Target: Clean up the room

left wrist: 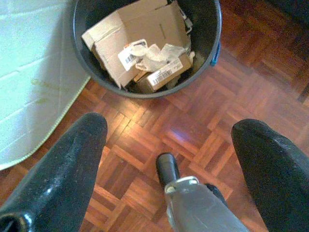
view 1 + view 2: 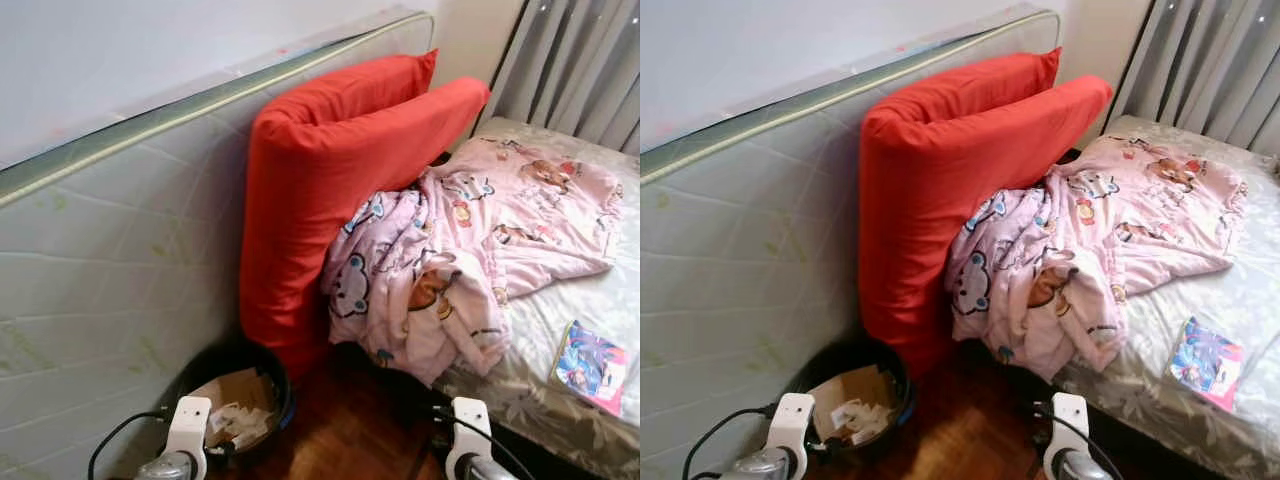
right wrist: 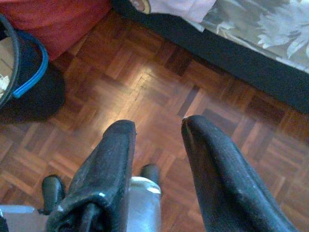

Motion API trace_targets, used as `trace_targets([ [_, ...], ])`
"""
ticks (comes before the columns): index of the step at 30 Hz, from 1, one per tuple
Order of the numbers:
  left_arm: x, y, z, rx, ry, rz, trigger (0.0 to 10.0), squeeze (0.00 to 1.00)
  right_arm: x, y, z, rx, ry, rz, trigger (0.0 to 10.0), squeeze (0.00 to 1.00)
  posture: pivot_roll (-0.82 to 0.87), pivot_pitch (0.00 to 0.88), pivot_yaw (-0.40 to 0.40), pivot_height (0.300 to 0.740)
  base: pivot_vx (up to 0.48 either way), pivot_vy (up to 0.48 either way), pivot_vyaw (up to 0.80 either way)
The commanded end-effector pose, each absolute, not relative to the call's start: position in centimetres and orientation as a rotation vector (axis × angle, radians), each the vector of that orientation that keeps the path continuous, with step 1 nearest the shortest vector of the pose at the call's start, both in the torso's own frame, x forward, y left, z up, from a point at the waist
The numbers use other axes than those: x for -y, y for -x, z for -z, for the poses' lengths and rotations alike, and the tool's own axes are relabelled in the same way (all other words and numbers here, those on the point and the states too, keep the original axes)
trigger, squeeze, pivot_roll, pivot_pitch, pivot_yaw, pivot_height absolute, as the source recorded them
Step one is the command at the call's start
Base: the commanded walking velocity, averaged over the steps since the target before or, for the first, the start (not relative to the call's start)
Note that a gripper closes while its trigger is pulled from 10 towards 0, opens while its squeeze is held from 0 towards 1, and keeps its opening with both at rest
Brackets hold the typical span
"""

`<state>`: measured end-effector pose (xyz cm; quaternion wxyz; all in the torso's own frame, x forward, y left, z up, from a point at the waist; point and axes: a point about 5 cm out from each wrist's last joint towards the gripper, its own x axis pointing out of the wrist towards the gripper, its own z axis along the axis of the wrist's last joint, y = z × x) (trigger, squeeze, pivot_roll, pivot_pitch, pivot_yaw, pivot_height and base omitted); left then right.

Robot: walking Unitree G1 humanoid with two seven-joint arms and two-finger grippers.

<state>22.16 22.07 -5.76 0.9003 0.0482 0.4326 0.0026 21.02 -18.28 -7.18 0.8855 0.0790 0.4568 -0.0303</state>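
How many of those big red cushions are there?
1: the red cushion leans against the upright mattress beside the bed, folded over. Others may be hidden.

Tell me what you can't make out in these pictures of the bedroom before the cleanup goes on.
- Bin: what lies under the cardboard is hidden, left wrist view.
- Label print in the bin: too small to read.
- Booklet on the bed: cover too small to read, eye views.
- Bed surface beneath the pink blanket: covered.
- Red cushion: lower end hidden behind bin and blanket.

place: home bedroom, likely | cues: bed (image 2: pixel 600 300), pink blanket (image 2: pixel 470 250), curtains (image 2: pixel 575 60), parquet floor (image 1: pixel 193 140)
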Motion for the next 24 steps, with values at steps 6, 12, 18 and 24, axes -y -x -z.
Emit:
trace_targets([
  [6,-21.35,-22.05,6.00,-0.906,-0.098,0.014,10.0,0.00,19.23,-20.69,7.25,-0.952,-0.161,0.100,10.0,0.00,-0.04,0.000,-0.035,0.740,0.000,-0.367,0.00],
  [12,-21.36,-22.05,6.00,-0.907,-0.100,0.013,10.0,0.00,19.24,-20.69,7.25,-0.953,-0.158,0.100,10.0,0.00,-0.04,0.000,-0.035,0.740,0.000,-0.367,0.00],
  [18,-21.36,-22.06,5.99,-0.906,-0.101,0.013,10.0,0.00,19.25,-20.69,7.24,-0.950,-0.161,0.106,10.0,0.00,-0.04,0.000,-0.035,0.740,0.000,-0.368,0.00],
  [24,-21.34,-22.03,6.01,-0.906,-0.101,0.014,10.0,0.00,19.26,-20.67,7.26,-0.951,-0.159,0.106,10.0,0.00,-0.04,0.000,-0.034,0.740,0.000,-0.368,0.00],
])
